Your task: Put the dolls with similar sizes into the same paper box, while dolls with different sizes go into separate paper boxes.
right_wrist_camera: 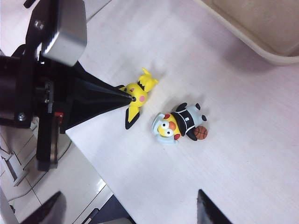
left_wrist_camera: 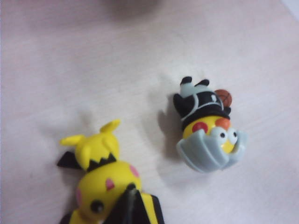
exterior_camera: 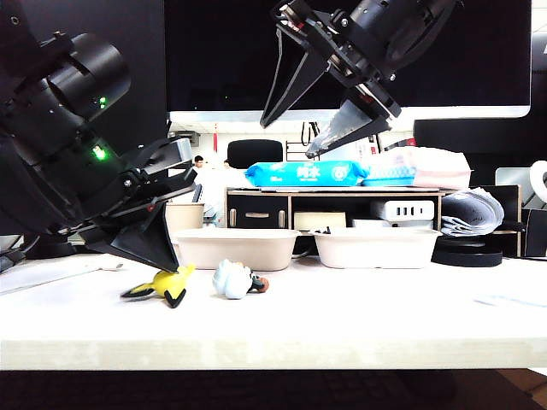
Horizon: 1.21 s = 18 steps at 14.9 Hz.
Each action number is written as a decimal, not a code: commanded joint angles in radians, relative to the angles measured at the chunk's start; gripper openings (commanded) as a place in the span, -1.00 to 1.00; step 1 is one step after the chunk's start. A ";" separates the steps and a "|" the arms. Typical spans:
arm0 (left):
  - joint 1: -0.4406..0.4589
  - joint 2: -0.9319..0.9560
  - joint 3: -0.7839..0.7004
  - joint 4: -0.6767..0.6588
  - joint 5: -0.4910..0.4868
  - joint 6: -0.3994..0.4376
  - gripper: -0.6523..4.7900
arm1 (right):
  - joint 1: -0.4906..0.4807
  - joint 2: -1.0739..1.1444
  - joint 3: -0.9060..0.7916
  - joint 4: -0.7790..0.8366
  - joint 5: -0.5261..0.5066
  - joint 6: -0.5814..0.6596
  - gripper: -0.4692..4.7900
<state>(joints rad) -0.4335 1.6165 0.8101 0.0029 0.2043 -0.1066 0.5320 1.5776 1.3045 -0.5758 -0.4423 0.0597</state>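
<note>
Exterior view: left gripper [exterior_camera: 171, 272] touches the yellow-and-black doll [exterior_camera: 164, 286]; right gripper [exterior_camera: 286, 137] hangs open, empty.

shelf [exterior_camera: 256, 198] | wipes pack [exterior_camera: 306, 173] on top | paper roll [exterior_camera: 472, 211]

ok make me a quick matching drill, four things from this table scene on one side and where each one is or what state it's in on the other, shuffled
Things:
1. yellow doll
2. pale blue doll
3. left claw
4. right claw

Places or states:
A. raised high above the table, open, holding nothing
B. lying free on the table, nothing touching it
C. down at the table, shut, its tips at a doll
D. touched by black claw tips

Pairs: 1-D, 2-B, 3-C, 4-A
</note>
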 commanded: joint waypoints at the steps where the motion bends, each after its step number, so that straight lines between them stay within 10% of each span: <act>1: -0.002 0.000 0.006 0.013 0.047 -0.005 -0.78 | 0.001 -0.007 0.005 0.004 -0.006 0.001 0.54; 2: -0.002 -0.001 0.016 0.014 0.061 -0.006 -0.51 | 0.001 -0.007 0.005 0.004 -0.006 0.001 0.54; 3: -0.002 -0.001 0.042 0.014 0.057 -0.015 0.92 | 0.001 -0.007 0.005 0.003 -0.006 0.001 0.54; 4: -0.002 0.000 0.061 0.022 0.036 -0.024 1.00 | 0.001 -0.007 0.005 0.000 -0.006 0.001 0.54; 16: -0.002 0.106 0.069 0.024 0.035 -0.061 0.96 | 0.002 -0.007 0.005 -0.003 -0.008 0.001 0.54; 18: -0.002 0.106 0.069 -0.002 0.027 -0.062 -0.02 | 0.002 -0.007 0.005 -0.003 -0.008 0.001 0.54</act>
<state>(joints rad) -0.4335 1.7226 0.8761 0.0109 0.2348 -0.1696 0.5320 1.5768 1.3041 -0.5858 -0.4431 0.0597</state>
